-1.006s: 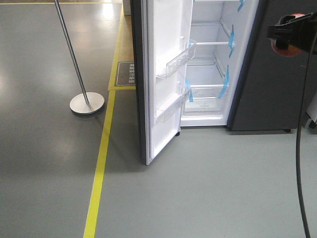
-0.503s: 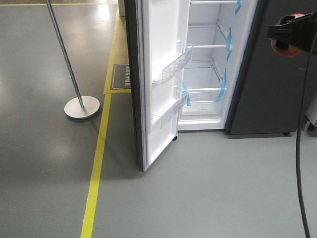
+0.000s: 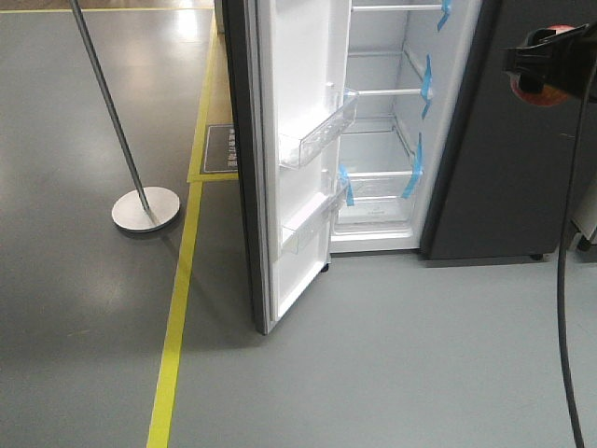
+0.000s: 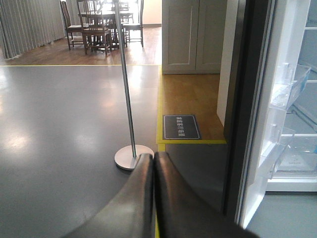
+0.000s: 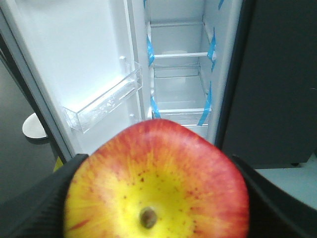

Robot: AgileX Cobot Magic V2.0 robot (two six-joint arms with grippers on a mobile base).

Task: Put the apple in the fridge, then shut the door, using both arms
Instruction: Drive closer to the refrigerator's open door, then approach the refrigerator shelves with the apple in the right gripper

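Right gripper (image 3: 548, 61) is pinching the apple (image 5: 156, 191) between both fingers, holding it up facing the open fridge (image 3: 382, 121). In the front view it is showing against the dark panel (image 3: 522, 177) beside the fridge. Door (image 3: 294, 65) is standing wide open. Its clear bins (image 3: 317, 131) are jutting toward the shelves, whose edges are carrying blue tape (image 3: 426, 79). Left gripper (image 4: 152, 161) is pressed together, pointing toward a pole stand (image 4: 130, 99) left of the door. A yellow floor line (image 3: 173, 355) is running past the door's foot. A black cable (image 3: 562, 308) is hanging at right.
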